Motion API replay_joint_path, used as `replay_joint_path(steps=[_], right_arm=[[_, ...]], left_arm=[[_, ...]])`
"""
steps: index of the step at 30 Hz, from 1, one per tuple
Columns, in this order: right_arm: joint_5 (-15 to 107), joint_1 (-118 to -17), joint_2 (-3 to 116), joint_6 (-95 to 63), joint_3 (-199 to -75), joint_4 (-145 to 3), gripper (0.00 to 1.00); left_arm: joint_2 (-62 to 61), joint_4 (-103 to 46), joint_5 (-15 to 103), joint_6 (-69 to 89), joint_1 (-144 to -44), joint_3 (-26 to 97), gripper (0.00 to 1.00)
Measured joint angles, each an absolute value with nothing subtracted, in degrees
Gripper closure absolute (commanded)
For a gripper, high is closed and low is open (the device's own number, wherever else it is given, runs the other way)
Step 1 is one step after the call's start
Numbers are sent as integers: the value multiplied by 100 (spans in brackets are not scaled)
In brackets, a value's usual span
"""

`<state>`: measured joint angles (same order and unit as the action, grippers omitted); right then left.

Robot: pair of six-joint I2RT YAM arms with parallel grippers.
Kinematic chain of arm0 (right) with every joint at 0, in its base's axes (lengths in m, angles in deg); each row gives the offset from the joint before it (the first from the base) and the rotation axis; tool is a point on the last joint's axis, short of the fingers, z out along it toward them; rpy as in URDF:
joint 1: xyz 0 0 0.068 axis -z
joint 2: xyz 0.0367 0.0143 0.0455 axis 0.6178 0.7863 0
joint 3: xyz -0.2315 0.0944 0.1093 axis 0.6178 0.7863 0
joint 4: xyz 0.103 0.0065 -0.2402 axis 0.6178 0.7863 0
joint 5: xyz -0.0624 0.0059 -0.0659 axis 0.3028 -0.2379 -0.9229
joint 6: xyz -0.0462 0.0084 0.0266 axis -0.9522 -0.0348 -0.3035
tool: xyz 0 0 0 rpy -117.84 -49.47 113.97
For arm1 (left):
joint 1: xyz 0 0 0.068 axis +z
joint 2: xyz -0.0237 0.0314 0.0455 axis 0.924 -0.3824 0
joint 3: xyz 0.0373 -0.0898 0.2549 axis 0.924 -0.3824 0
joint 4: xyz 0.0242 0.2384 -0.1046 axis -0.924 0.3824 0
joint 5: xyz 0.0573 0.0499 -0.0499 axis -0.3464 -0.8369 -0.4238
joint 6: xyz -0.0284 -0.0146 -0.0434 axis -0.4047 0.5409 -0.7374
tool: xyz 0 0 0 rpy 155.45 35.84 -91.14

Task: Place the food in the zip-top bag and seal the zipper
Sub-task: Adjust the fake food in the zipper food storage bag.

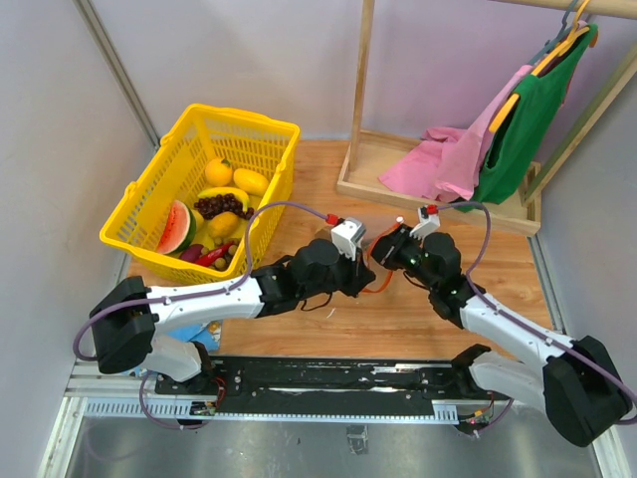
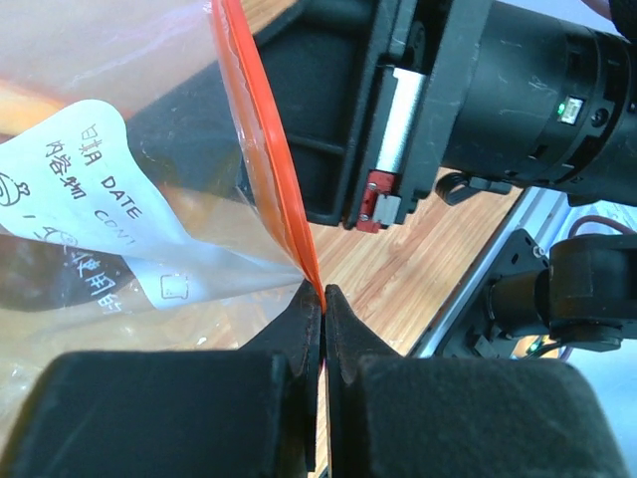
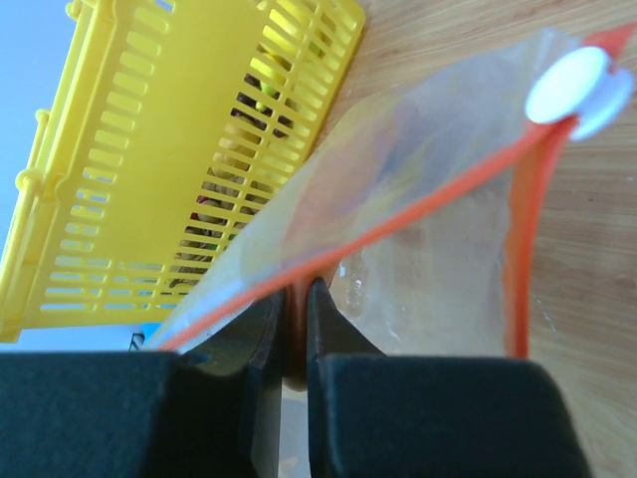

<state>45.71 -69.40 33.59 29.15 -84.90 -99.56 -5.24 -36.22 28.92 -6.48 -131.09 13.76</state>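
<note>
The food lies in the yellow basket (image 1: pixel 149 189) at the back left: a watermelon wedge (image 1: pixel 176 227), a banana (image 1: pixel 224 194), round yellow-orange fruits (image 1: pixel 218 171) and dark grapes (image 1: pixel 212 206). The clear zip-top bag (image 2: pixel 149 129), with a white label (image 2: pixel 85 194), hangs between my two grippers at the table's middle and has something brownish inside. My left gripper (image 2: pixel 321 297) is shut on the bag's red zipper strip (image 2: pixel 261 129). My right gripper (image 3: pixel 297 291) is shut on one lip of the red strip (image 3: pixel 418 204). The other lip (image 3: pixel 520 249) runs apart from it, so the mouth is open. The white slider (image 3: pixel 577 85) sits at the strip's far end.
The yellow basket also shows behind the bag in the right wrist view (image 3: pixel 179 149). A wooden rack with a tray base (image 1: pixel 378 174) stands at the back right, holding a pink cloth (image 1: pixel 448 159) and a green garment (image 1: pixel 523 119). A metal rail (image 1: pixel 328 383) runs along the near edge.
</note>
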Motion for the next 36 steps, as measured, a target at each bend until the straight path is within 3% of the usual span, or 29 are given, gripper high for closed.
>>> replay_joint_path(steps=[4,10,20,29,36], right_arm=[[5028,-6940,3768,2867,-8812,-9941,74],[6050,-6932,4258,2747,-9205,-9713,68],[6761,-6857,4002,1829,-9885,-8470,48],[6697,-6623,3403,548,-10702,-6579,38],[6112,-6320,2964,172,-10772,-5792,42]], left_arm=[[-430,-3609,2896,-816,-13098,1370,100],[-13,-3734,3287,-1540,-12676,1123,100],[357,-3836,3536,-2091,-12446,845,100],[385,-3861,3508,-2123,-12383,845,100],[385,-3861,3497,-2123,-12383,845,100]])
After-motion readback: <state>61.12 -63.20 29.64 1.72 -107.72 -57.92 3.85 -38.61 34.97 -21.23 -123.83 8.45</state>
